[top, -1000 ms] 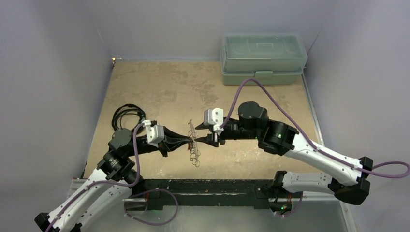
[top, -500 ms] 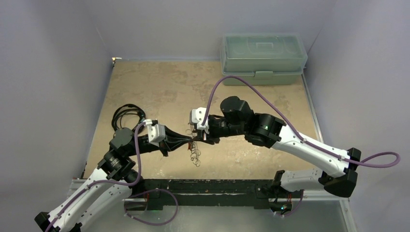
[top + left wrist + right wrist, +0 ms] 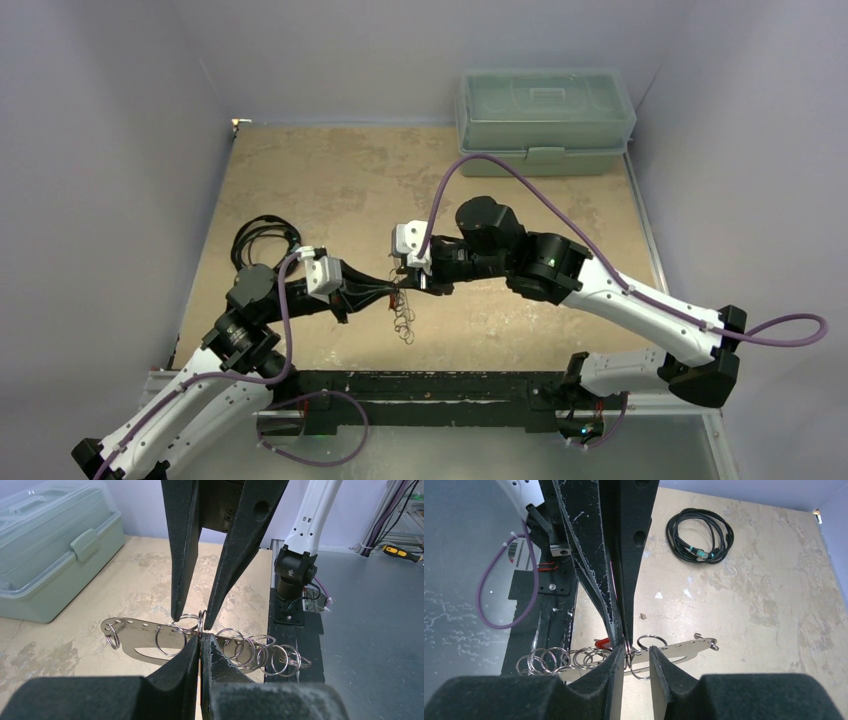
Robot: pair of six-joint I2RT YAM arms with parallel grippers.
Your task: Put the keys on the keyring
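Note:
The keyring is a flat silver strip with holes (image 3: 135,636) carrying several wire rings (image 3: 272,656). It hangs above the table between the two grippers in the top view (image 3: 402,312). My left gripper (image 3: 200,639) is shut on one upright ring (image 3: 201,622). My right gripper (image 3: 636,651) is open, with its fingers on either side of that same ring (image 3: 628,650). In the top view the two grippers meet tip to tip, left (image 3: 392,291) and right (image 3: 407,281). The key's red head (image 3: 603,643) peeks out behind the left gripper's finger; its blade is hidden.
A closed green plastic box (image 3: 545,120) stands at the back right. A coiled black cable (image 3: 262,238) lies on the table at the left, beside the left arm. The black base rail (image 3: 420,385) runs along the near edge.
My right arm has swung left and brought its gripper up to the left gripper's tips and the held ring. It has hardly moved in the last half second. The left arm stays still.

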